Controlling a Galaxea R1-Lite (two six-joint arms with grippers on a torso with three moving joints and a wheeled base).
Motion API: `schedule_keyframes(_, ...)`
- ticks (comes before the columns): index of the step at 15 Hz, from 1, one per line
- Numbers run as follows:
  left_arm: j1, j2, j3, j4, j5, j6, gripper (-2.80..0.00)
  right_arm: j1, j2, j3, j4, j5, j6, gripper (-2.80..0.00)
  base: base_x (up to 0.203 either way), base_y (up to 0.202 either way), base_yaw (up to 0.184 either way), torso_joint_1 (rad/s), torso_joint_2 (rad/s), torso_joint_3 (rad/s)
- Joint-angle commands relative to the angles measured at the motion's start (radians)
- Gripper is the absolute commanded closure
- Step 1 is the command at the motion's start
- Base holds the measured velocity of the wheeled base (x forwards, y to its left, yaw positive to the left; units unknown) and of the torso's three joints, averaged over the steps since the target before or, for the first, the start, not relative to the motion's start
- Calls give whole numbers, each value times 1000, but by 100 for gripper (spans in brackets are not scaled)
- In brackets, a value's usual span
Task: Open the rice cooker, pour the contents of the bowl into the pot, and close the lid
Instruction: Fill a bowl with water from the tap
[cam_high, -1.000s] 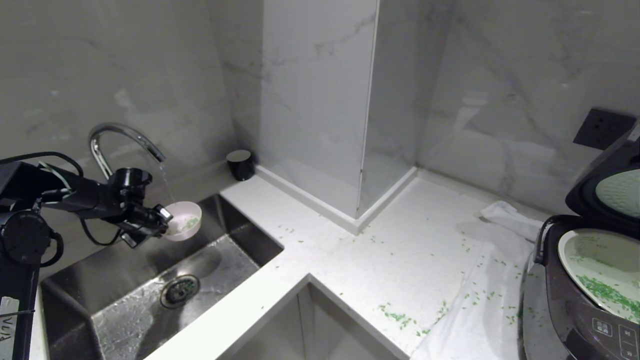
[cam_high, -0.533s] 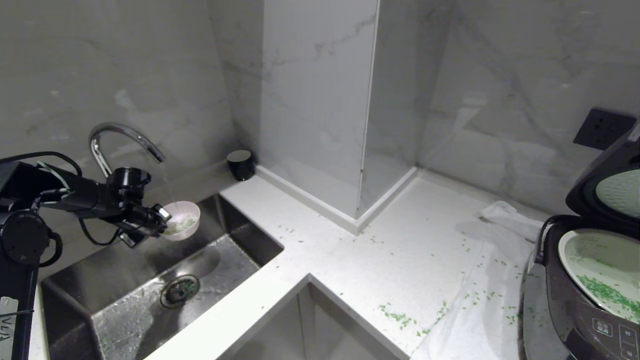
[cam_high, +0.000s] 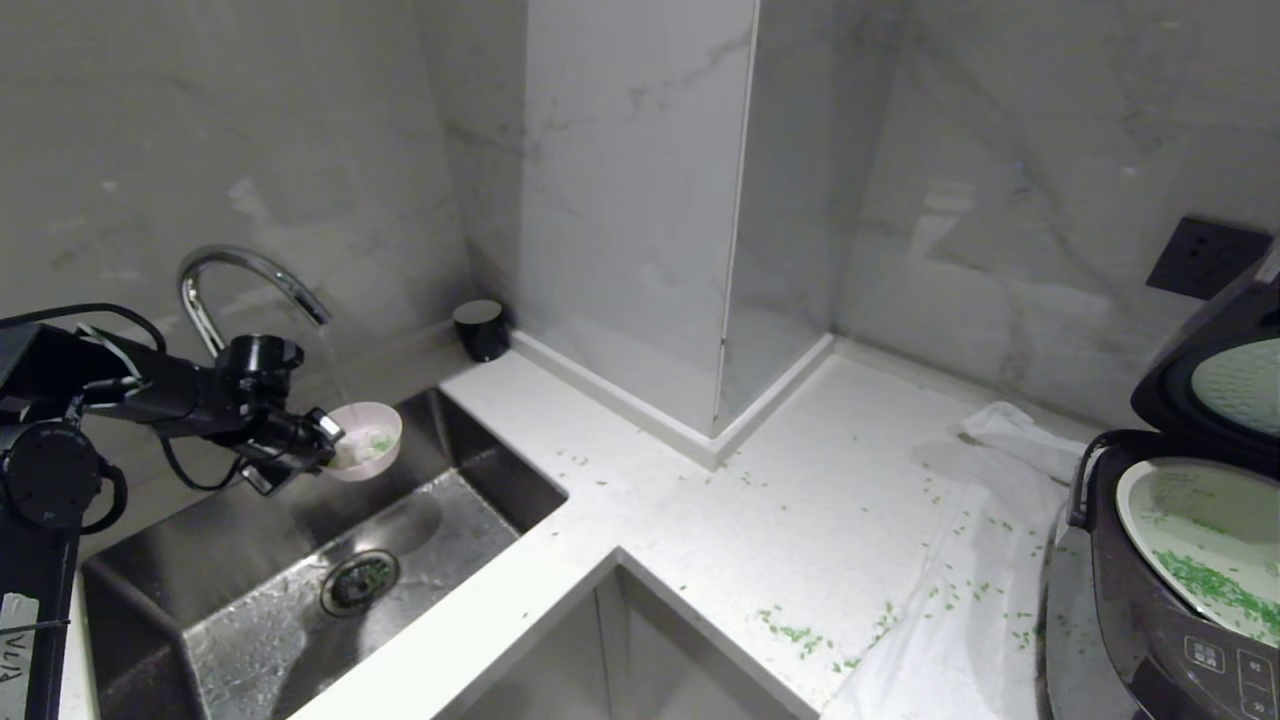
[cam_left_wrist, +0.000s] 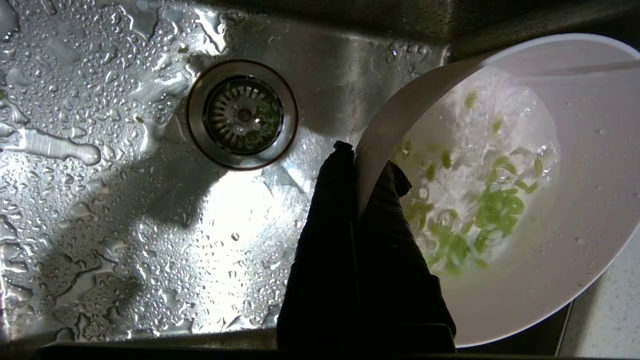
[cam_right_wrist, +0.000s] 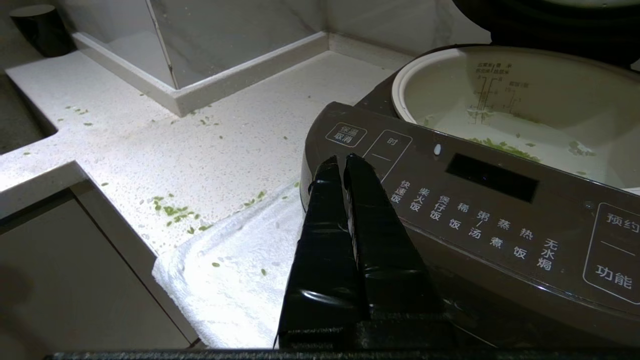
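My left gripper (cam_high: 325, 440) (cam_left_wrist: 364, 165) is shut on the rim of the pale pink bowl (cam_high: 368, 440) (cam_left_wrist: 505, 190), holding it over the sink under the faucet (cam_high: 250, 275). Water and the green contents (cam_left_wrist: 487, 205) swirl inside the bowl. At the right edge stands the rice cooker (cam_high: 1150, 610) (cam_right_wrist: 480, 200) with its lid (cam_high: 1215, 370) up. Green bits lie in the bottom of its pale pot (cam_high: 1200, 540) (cam_right_wrist: 525, 105). My right gripper (cam_right_wrist: 337, 160) is shut and empty, parked in front of the cooker's button panel; it is outside the head view.
The steel sink (cam_high: 300, 560) is wet, with a drain strainer (cam_high: 358, 580) (cam_left_wrist: 242, 114). A white towel (cam_high: 960, 600) (cam_right_wrist: 235, 270) lies under the cooker. Green bits are scattered over the white counter (cam_high: 700, 500). A dark cup (cam_high: 480, 328) stands in the corner.
The bowl shifted very slightly under the faucet while water ran into it. Neither arm has moved otherwise.
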Motion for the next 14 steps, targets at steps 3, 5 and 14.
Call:
schedule_keyframes(3,1,4,0,1,1,-6,0,0,0,0,0,0,0,0,0,0,0,0,0,0)
schedule_keyframes(5,1,4,0,1,1,-8,0,0,0,0,0,0,0,0,0,0,0,0,0,0)
schedule_keyframes(14,-4,18,-77,186,-25,-17,0,0,0,0,0,-1,0,0,0,0,0,0,0,0)
